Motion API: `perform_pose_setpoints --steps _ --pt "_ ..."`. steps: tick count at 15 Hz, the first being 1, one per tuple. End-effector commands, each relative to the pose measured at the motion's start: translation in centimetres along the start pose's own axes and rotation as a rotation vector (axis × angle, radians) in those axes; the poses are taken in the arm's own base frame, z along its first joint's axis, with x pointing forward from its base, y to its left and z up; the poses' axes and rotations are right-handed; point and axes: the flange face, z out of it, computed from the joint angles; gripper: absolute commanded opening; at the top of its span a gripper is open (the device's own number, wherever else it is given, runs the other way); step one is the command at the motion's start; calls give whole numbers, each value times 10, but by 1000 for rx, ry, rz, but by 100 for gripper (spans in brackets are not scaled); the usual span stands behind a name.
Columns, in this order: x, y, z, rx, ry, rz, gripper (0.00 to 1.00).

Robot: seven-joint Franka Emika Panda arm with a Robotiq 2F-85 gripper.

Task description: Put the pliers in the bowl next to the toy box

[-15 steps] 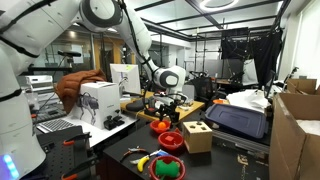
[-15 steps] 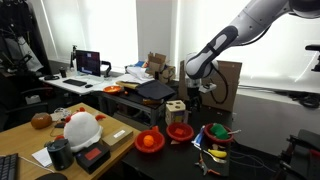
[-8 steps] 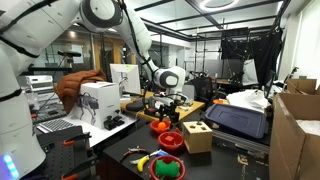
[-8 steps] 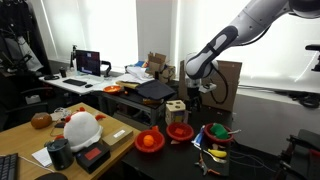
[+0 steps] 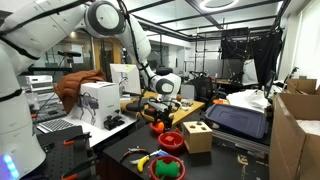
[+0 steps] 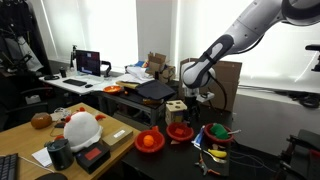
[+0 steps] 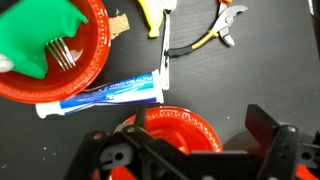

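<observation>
The pliers [image 7: 217, 24], with orange-yellow handles, lie on the black table at the top right of the wrist view. A red bowl [image 7: 172, 123] sits empty just under my gripper [image 7: 195, 140], whose fingers stand wide open with nothing between them. In both exterior views that red bowl [image 5: 172, 140] [image 6: 180, 130] stands next to the toy box [image 5: 197, 135] [image 6: 175, 108], a light wooden cube with holes in its top. My gripper [image 5: 165, 100] [image 6: 195, 97] hangs above them. The pliers are small but visible in the exterior views.
A second red bowl [image 7: 55, 50] holds a green thing and a fork; a toothpaste tube [image 7: 100, 97] lies between the bowls. A red bowl [image 6: 150, 141] with an orange ball stands nearby. Cardboard boxes [image 5: 295, 130], a black case [image 5: 238, 118] and desk clutter surround the table.
The arm has shifted a little, bringing the gripper slightly lower and sideways over the bowl and toy box. The jaws stay open and nothing on the table has moved.
</observation>
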Motion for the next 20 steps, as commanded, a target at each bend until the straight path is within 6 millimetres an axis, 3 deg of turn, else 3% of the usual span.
perform_pose_setpoints --steps 1,6,9,14,20 --pt "-2 -16 33 0 -22 32 100" --pt "-13 -39 100 0 -75 112 100" --pt "-20 -41 124 1 -51 205 100" --pt "-42 -34 132 -22 52 384 100" --pt "-61 -35 134 -34 23 490 100"
